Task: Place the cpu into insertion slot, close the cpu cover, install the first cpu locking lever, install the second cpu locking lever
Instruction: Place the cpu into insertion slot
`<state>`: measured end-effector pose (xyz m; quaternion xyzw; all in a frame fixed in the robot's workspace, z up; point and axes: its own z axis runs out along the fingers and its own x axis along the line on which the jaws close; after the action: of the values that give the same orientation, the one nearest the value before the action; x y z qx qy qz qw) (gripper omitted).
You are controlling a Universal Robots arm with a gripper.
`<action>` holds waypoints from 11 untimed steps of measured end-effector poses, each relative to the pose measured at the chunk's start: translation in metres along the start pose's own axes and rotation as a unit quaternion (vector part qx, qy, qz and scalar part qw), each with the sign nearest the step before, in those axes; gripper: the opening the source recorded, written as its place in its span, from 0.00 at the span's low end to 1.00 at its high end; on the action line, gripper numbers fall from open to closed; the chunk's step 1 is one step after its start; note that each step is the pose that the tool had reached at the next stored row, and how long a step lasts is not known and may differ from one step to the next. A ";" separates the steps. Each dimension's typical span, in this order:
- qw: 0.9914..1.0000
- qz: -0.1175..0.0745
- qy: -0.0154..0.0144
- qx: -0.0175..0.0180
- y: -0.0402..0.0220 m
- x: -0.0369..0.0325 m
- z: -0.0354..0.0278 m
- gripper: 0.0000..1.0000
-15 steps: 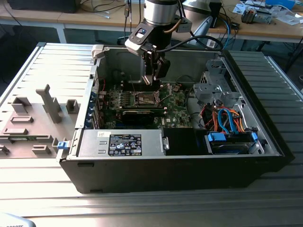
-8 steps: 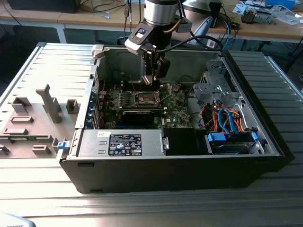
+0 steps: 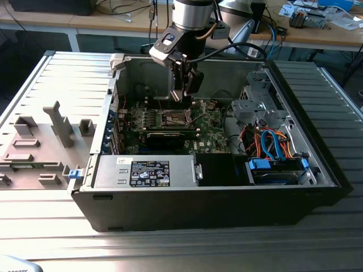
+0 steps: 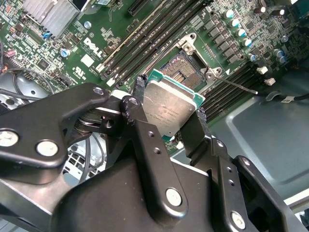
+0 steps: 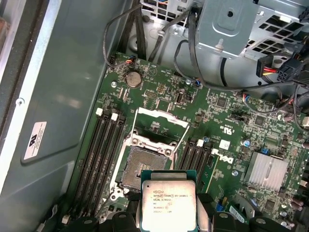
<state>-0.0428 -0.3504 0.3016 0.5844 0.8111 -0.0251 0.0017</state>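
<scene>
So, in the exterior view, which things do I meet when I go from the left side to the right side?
grey plastic fixture → power supply label → gripper, shut on the cpu → metal drive cage → case's black wall

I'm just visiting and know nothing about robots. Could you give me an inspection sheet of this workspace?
Surface: ribbed metal table carrying an open computer case.
Job's things: cpu held over the empty socket, not seated; cpu cover raised open.
Clutter: grey plastic fixtures on the table at the exterior view's left.
Grippers: the gripper is shut on the cpu, above the motherboard.
Cables: orange and blue cables inside the case, at the exterior view's right.
Surroundings: wooden workbench behind, with loose items.
</scene>
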 end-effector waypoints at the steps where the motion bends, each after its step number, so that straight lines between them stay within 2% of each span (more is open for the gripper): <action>1: 1.000 0.000 0.000 0.000 0.0000 0.0000 0.0000 0.55; 11: 1.000 0.005 0.000 0.000 0.0000 0.0000 0.0000 0.55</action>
<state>-0.0428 -0.3504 0.3016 0.5885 0.8081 -0.0252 0.0016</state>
